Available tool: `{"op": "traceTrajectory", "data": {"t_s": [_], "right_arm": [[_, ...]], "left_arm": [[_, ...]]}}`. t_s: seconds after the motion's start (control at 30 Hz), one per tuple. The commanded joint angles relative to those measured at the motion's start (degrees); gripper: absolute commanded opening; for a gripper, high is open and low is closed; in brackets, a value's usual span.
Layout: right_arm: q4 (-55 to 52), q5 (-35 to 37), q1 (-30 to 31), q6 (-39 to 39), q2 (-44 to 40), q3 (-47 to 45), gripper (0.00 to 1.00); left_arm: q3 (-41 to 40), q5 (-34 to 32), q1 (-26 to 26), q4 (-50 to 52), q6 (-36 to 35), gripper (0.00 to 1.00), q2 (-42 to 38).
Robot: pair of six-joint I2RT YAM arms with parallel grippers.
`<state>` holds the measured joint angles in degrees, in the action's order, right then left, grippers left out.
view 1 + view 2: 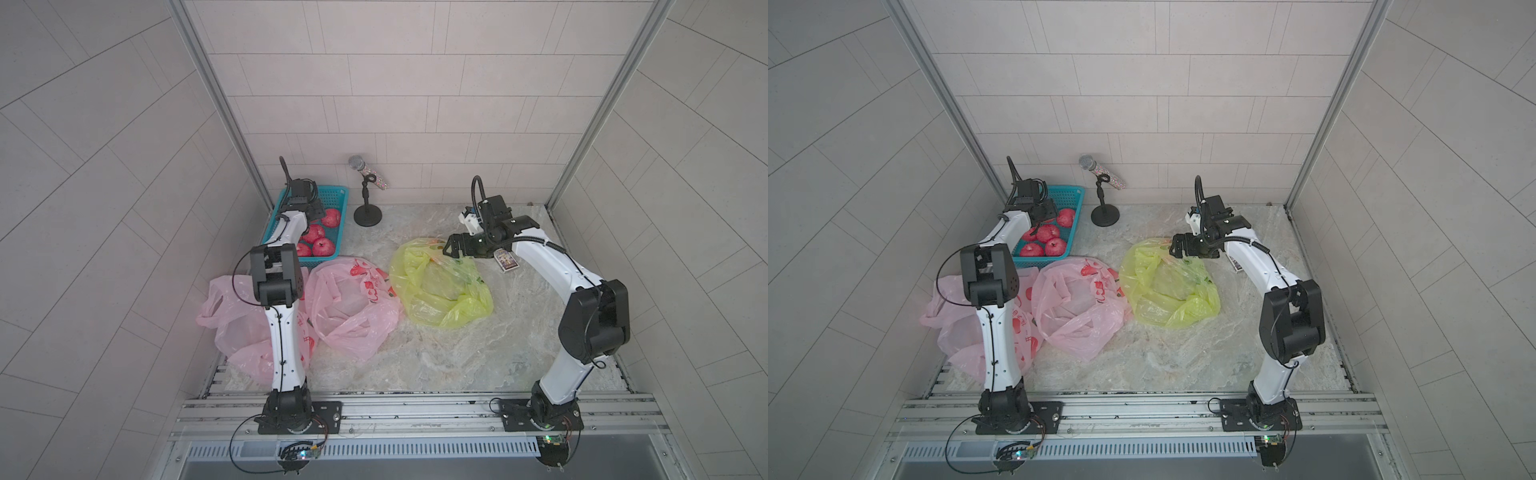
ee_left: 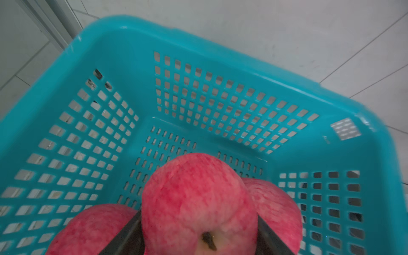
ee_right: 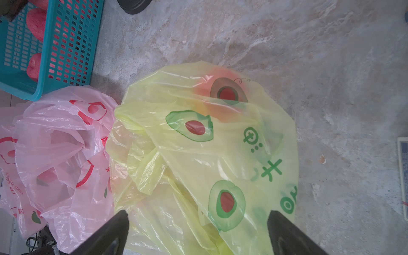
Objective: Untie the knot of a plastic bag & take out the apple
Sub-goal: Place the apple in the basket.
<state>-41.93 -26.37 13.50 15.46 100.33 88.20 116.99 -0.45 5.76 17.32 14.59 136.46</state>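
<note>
I work on a marbled, stone-look tabletop (image 1: pixel 436 365), boxed in on three sides by pale grey tiled walls (image 1: pixel 374 104) with aluminium posts at the corners. Its near edge meets a metal rail (image 1: pixel 415 407) where both my arms are mounted.

My left hand (image 2: pixel 198 216) is down in the teal basket (image 2: pixel 220 66) at the far left corner. Its jaws are closed on the sides of a red apple (image 2: pixel 194 189), with other apples (image 1: pixel 318 239) beneath and beside it. My right hand (image 3: pixel 198 212) hangs wide open just above the yellow bag (image 3: pixel 220 154) at mid-tabletop. A reddish patch (image 3: pixel 205 84) shows through the film at the bag's far end, and I cannot tell whether the bag is knotted.

The yellow bag carries green avocado prints and green characters I cannot read. A pink bag (image 3: pixel 66 154) touches it, and a second pink bag (image 1: pixel 232 316) lies under my left arm. On the pink plastic I can read "ENJOY YOUR".

A microphone (image 1: pixel 365 170) on a stand is by the back wall, and a small printed card (image 1: pixel 506 259) lies beside my right forearm. Bare tabletop lies open near the rail and along the right wall.
</note>
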Motion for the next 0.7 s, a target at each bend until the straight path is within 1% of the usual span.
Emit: {"op": "traceTrajectory", "data": {"t_s": [0.0, 0.17, 0.27, 0.63, 0.67], "right_arm": [[-2.3, -0.3, 0.1, -1.4, 1.4, 2.3, 1.00], [-2.6, -0.4, 0.1, -1.0, 3.1, 4.0, 1.00], [-2.8, -0.5, 0.1, -1.1, 3.7, 4.6, 1.00], [-2.4, -1.3, 0.2, -0.9, 3.8, 4.0, 1.00], [-2.4, -1.2, 0.2, -1.0, 3.7, 4.1, 1.00]], "left_arm": [[1.7, 0.1, 0.4, -0.9, 1.8, 0.70, 1.6], [1.7, 0.3, 0.3, -1.3, 1.8, 0.71, 2.9], [2.3, 0.6, 0.4, -1.0, 2.0, 0.74, 3.7], [0.4, 1.4, 0.3, -2.4, 1.4, 0.95, 2.2], [0.3, 1.4, 0.4, -2.3, 1.3, 0.99, 1.8]]}}
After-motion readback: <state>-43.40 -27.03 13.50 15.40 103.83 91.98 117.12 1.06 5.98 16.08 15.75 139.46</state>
